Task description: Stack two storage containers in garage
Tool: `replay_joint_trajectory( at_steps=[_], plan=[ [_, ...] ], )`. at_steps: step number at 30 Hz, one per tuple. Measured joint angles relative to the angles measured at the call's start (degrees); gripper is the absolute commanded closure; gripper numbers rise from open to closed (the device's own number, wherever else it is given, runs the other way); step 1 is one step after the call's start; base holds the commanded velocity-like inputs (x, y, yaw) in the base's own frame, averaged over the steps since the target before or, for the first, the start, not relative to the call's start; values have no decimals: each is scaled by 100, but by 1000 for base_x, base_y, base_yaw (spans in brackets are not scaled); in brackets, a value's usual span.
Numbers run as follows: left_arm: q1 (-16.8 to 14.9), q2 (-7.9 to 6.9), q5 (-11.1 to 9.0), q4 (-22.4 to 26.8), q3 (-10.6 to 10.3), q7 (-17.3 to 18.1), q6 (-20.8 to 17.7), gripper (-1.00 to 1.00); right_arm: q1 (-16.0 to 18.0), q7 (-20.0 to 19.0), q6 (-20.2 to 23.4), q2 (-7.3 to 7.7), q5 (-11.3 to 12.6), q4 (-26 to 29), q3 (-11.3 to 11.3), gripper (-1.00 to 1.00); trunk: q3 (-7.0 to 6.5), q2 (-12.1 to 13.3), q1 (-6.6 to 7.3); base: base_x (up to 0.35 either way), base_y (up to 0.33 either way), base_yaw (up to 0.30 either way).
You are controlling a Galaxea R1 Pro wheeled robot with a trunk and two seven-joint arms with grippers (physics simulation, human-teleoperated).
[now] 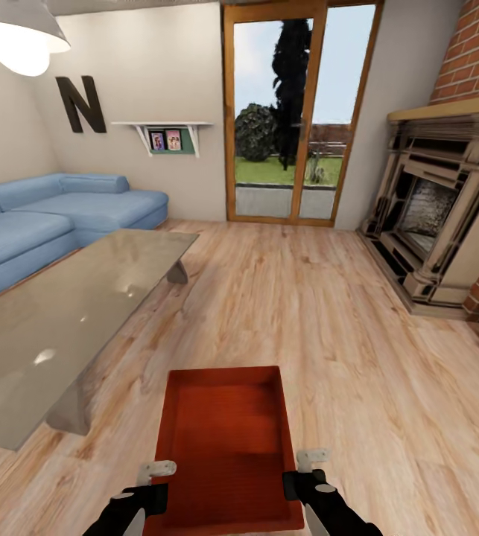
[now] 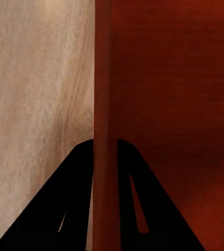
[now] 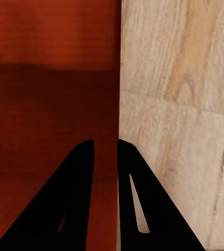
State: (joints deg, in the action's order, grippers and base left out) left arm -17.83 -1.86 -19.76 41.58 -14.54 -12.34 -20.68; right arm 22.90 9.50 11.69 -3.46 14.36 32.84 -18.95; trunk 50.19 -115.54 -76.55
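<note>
One orange-red open-top storage container sits low and central in the head view, over the light wood plank floor of the living room. My left gripper is shut on its left wall and my right gripper on its right wall. In the left wrist view the gripper has a black finger on each side of the container's thin wall. The right wrist view shows the same: the gripper clamps the container's edge. I cannot tell whether the bin rests on the floor. The second container is out of view.
A long glass coffee table stands close on the left, with a blue sofa behind it. A brick fireplace lines the right wall. A wood-framed glass door is straight ahead, across open plank floor.
</note>
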Motion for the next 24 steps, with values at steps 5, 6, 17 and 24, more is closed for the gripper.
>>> replay_joint_trajectory(
  at_steps=[5, 6, 17, 24],
  plan=[
    [0, 0, -1, 0, 0, 0, 0, 100, 0, 0, 0, 0, -1, 1, -1, 100, 0, 0, 0, -265, -211, 299],
    [0, 0, -1, 0, 0, 0, 0, 100, 0, 0, 0, 0, 0, 0, 0, 100, 0, 0, 0, -265, -211, 299],
    [0, 0, 3, 0, 1, 2, 0, 100, 0, 0, 0, 0, -1, 2, 0, 100, -19, 0, 0, -265, -211, 287],
    [0, 0, 0, 0, 0, 0, 1, 100, 0, 1, 1, 0, 0, 2, 0, 100, -60, 0, 0, -265, -211, 250]
  ],
)
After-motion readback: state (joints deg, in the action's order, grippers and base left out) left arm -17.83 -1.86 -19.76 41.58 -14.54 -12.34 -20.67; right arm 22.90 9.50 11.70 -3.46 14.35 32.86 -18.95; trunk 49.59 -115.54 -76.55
